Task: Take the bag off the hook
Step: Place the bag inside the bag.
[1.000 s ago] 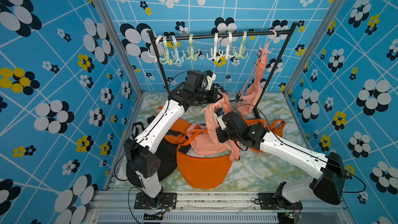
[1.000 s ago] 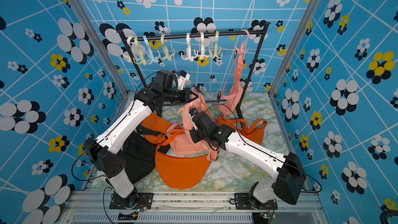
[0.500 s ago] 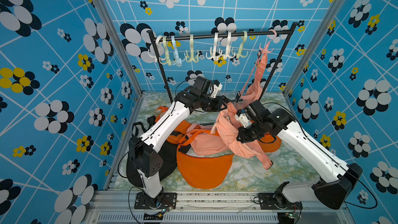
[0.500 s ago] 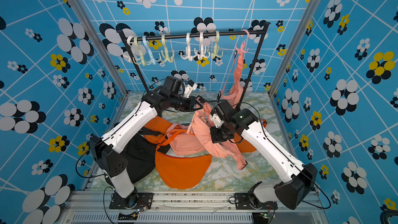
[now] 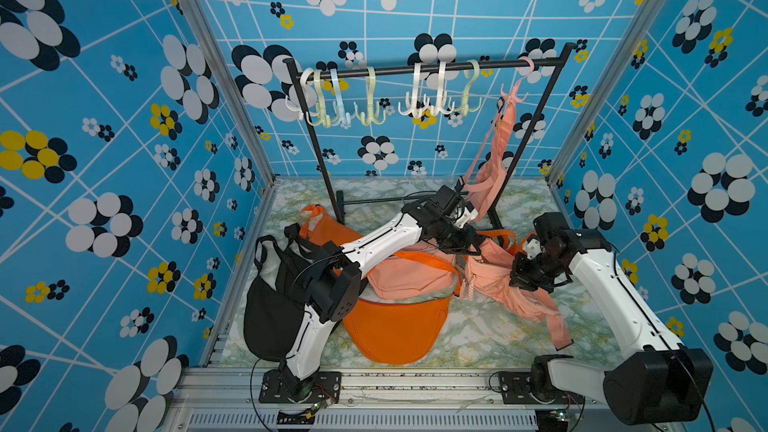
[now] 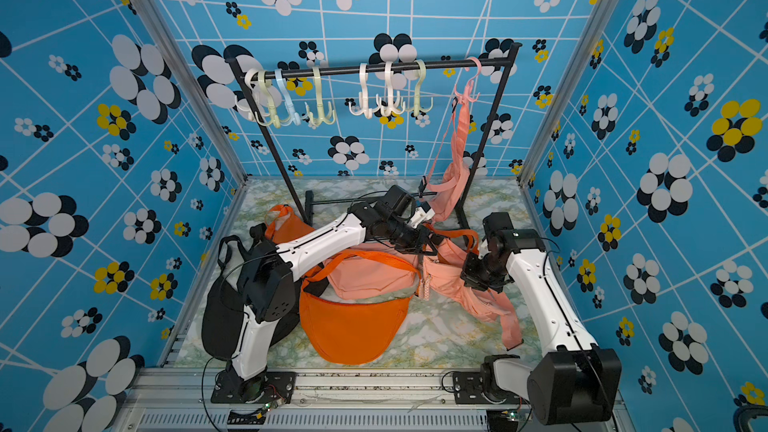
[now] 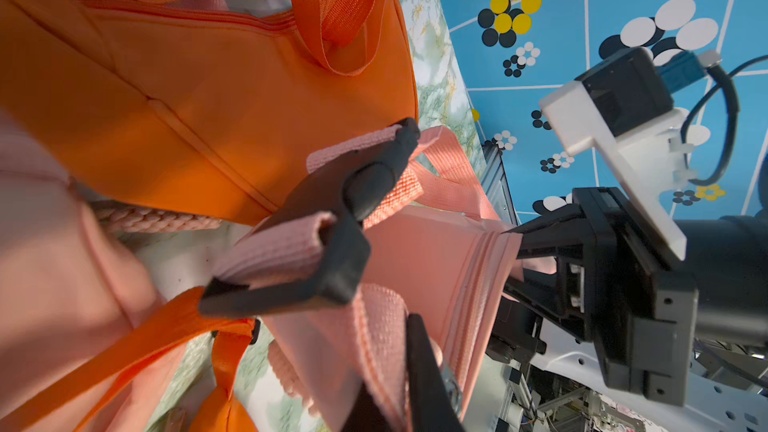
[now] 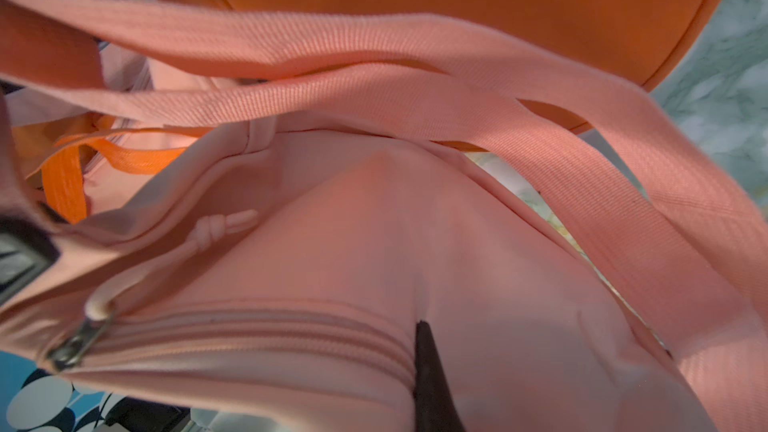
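Our left gripper [image 5: 466,248] is clamped on the strap [image 7: 376,351] of the pink bag [image 5: 496,282]. Our right gripper [image 5: 521,281] is closed on that bag's body beside its zipper [image 8: 249,336]. The bag sags between them, off any hook. Just below the left gripper, a pink pouch [image 5: 401,280] and an orange bag [image 5: 395,330] crowd the table [image 5: 478,338]. Beyond it, a hanging bag [image 5: 496,168] dangles from the pink hook [image 5: 515,93].

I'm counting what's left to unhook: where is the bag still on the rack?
In both top views, the pink bag hangs from the pink hook at the rail's right end, beside the rack's right post.
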You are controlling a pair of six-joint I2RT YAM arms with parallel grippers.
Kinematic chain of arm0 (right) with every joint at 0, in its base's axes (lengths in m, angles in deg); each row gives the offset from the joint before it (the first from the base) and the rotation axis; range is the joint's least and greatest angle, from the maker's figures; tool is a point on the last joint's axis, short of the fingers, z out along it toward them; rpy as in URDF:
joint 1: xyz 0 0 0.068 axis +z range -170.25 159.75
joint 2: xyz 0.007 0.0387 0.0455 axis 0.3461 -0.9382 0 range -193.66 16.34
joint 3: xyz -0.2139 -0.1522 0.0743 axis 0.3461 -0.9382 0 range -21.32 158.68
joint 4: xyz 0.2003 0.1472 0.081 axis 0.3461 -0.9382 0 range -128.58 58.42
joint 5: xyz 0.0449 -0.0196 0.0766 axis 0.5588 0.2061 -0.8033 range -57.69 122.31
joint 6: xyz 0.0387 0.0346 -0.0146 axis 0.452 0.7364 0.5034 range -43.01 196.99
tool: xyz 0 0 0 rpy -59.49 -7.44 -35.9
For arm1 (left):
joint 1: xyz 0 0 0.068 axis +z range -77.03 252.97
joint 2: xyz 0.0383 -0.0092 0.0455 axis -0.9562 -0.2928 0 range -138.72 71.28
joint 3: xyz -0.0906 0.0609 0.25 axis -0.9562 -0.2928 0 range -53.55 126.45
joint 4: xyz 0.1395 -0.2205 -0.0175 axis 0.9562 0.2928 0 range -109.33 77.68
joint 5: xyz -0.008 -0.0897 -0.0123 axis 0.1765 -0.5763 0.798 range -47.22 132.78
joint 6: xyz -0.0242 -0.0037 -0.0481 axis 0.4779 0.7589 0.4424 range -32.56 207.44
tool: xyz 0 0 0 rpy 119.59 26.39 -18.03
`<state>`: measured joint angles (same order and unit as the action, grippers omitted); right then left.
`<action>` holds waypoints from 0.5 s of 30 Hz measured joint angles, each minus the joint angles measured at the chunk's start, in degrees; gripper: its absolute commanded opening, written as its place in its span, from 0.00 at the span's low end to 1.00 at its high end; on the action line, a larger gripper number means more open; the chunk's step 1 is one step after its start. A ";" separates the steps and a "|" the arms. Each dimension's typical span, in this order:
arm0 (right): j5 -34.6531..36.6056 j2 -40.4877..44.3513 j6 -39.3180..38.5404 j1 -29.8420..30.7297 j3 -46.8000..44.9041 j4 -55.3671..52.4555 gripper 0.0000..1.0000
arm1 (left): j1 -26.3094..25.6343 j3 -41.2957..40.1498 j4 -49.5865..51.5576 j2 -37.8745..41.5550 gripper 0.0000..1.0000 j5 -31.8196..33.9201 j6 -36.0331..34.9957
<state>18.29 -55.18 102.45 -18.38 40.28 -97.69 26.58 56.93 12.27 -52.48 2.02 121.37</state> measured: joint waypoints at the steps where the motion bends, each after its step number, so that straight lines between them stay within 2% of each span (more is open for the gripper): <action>1: 0.17 -0.24 0.33 -0.52 -0.92 1.01 0.07 | -0.04 0.63 -0.20 -1.29 0.00 -0.17 0.09; 2: 0.37 -0.70 0.55 -0.81 -1.57 1.86 0.18 | -0.07 1.03 -0.33 -2.23 0.00 -0.24 0.20; 4: 1.38 -2.29 1.33 -1.22 -3.04 4.20 0.57 | -0.07 1.16 0.02 -3.58 0.00 -0.17 0.20; 6: 2.97 -3.93 2.01 -1.68 -4.48 6.12 0.78 | 0.17 1.14 0.46 -4.15 0.00 -0.13 0.17; 8: 4.92 -5.35 2.62 -2.08 -5.97 7.52 0.87 | 0.57 0.59 0.48 -4.22 0.00 0.04 0.20; 15: 6.45 -6.10 4.92 -6.36 -11.30 13.90 0.96 | 1.66 -3.58 -2.36 -4.17 0.00 -0.02 1.68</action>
<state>24.73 -61.28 107.36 -24.74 28.98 -83.78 28.24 53.34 9.91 -56.66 2.00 123.06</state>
